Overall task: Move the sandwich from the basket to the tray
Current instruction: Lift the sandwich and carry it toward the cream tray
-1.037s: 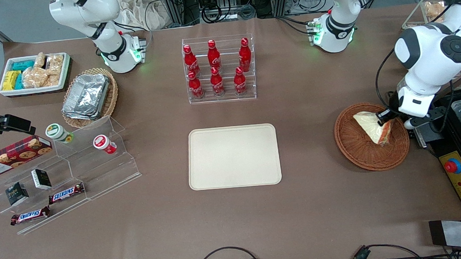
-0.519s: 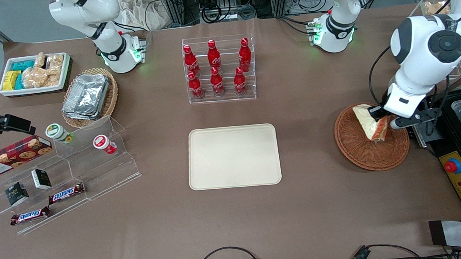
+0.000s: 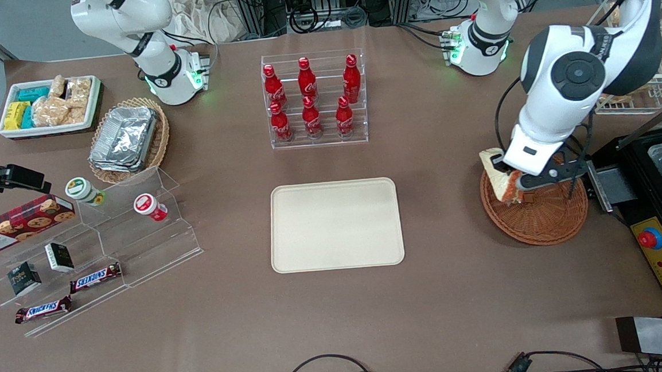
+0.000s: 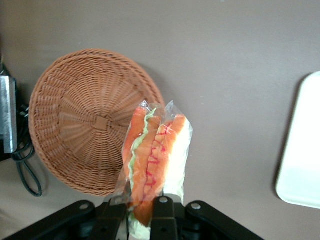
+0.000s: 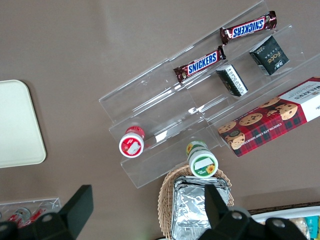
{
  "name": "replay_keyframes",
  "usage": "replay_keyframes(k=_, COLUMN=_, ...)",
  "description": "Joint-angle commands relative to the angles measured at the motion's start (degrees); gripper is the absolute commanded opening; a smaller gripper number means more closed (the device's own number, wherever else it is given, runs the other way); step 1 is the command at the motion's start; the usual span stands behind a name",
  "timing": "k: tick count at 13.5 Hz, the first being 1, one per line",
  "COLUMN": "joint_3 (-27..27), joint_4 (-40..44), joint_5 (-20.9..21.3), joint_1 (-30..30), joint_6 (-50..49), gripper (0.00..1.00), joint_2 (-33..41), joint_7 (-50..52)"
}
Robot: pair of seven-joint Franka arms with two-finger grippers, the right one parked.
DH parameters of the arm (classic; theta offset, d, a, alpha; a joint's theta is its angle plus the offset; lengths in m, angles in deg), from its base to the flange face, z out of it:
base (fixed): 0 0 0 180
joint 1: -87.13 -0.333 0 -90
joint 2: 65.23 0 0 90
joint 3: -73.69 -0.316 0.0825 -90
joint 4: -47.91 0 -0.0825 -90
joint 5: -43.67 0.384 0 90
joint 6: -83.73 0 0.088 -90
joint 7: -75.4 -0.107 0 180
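Hanging above the rim of the round reddish-brown woven wicker basket (image 3: pixel 539 210), the left arm's hand (image 3: pixel 512 182) has its two black fingers (image 4: pixel 161 212) closed tight on the triangular sandwich wedge of pale bread in clear wrap (image 4: pixel 155 160). The sandwich is lifted clear of the weave, held by one end with its orange and green cut edge facing the wrist camera, over the basket's edge on the side toward the flat cream-beige rectangular plastic tray (image 3: pixel 335 225). Nothing else lies in the basket, and the tray sits bare on the brown desk (image 3: pixel 433 162), well apart from the basket, toward the parked arm's end. Farther from the front camera than the tray stands a clear acrylic rack of red cola bottles (image 3: pixel 314 99).
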Motion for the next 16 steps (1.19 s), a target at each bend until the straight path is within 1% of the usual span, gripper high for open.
replay_keyframes(k=1, joint_3=3.99, joint_4=3.84, joint_5=2.69, joint_1=-0.36, joint_6=-3.01, gripper=0.02, joint_2=-2.64, joint_7=1.20)
replay_keyframes(k=3, joint_3=6.19, joint_4=4.64, joint_5=4.45, joint_1=-0.36, joint_6=-3.90, gripper=0.02, joint_2=-3.95, joint_7=3.21)
replay_keyframes(k=6, joint_3=9.97, joint_4=7.62, joint_5=5.34, joint_1=-0.27, joint_6=-3.99, gripper=0.02, joint_2=-7.20, joint_7=6.64)
replay_keyframes(k=7, joint_3=10.85, joint_4=8.67, joint_5=6.21, joint_1=0.60, joint_6=-4.60, gripper=0.02, joint_2=-8.17, joint_7=7.78)
replay_keyframes(k=10, joint_3=10.86, joint_4=13.68, joint_5=7.10, joint_1=4.21, joint_6=-7.50, gripper=0.03, joint_2=-12.38, joint_7=11.12)
replay_keyframes(k=12, joint_3=10.86, joint_4=15.97, joint_5=9.20, joint_1=6.31, joint_6=-7.59, gripper=0.03, joint_2=-15.46, joint_7=14.37)
replay_keyframes(k=16, joint_3=10.77, joint_4=19.92, joint_5=10.79, joint_1=10.18, joint_6=-7.59, gripper=0.03, joint_2=-20.21, joint_7=16.31)
